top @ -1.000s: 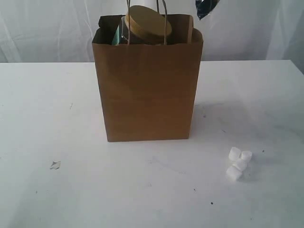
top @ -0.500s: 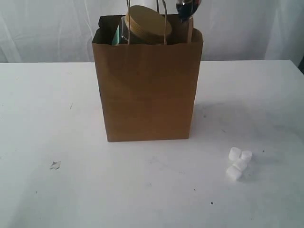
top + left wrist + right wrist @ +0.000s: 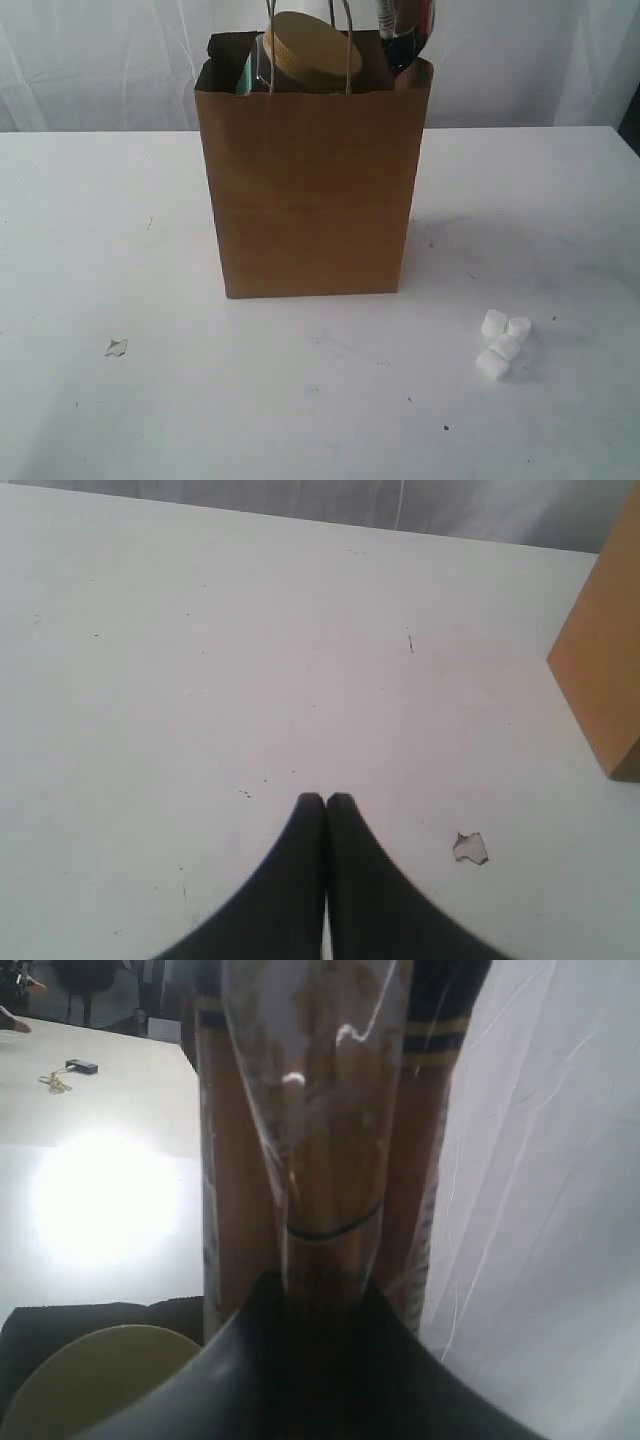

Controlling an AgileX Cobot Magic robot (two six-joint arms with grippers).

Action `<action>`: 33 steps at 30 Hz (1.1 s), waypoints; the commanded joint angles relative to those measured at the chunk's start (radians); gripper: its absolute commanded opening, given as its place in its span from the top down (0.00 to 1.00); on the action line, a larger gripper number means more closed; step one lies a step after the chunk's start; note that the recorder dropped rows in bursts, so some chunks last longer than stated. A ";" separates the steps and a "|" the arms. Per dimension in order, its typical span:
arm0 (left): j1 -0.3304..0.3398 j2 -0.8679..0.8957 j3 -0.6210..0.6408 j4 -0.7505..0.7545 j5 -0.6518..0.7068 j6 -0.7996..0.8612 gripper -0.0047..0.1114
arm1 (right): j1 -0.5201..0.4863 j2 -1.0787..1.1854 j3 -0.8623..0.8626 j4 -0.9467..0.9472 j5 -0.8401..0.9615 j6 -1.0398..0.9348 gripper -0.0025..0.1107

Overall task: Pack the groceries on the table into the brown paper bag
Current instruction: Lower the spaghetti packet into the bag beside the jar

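Kraft brown paper bag [image 3: 310, 190] stands upright mid-table [image 3: 100, 250]: matte, flat creased front, thin twisted handles [image 3: 346, 40] on top. The round tan lid of the nut jar [image 3: 310, 50] sits tilted above the rim, inside the bag. Spaghetti packet [image 3: 403, 30] dips into the bag's right side. The exterior view crops its top and shows no gripper. The right wrist view fills that in: right gripper [image 3: 315, 1295] clamped round the packet, clear crinkly film over a reddish-brown surface, dark bands higher up, tan lid below. Grip looks firm, though that zone is dark and blurred. Four white marshmallows [image 3: 503, 343], soft squat cylinders, cluster touching on the table front right, well apart from the bag. Left wrist view: left gripper [image 3: 325, 802] fingers pressed together, empty, over bare white table, with a small torn scrap [image 3: 469, 847] near it and the bag's corner at frame edge
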 commanded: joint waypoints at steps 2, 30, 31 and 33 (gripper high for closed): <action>-0.006 -0.007 0.004 0.012 0.004 -0.006 0.96 | 0.008 -0.026 0.000 0.085 0.002 0.008 0.98; -0.006 -0.007 0.004 0.012 0.004 -0.006 0.96 | 0.037 -0.026 0.000 -0.100 0.002 0.073 0.98; -0.006 -0.007 0.004 0.012 0.004 -0.006 0.96 | 0.037 -0.026 0.000 -0.105 0.002 0.077 0.98; -0.006 -0.007 0.004 0.012 0.004 -0.006 0.96 | 0.039 -0.026 0.000 -0.116 0.002 0.098 0.98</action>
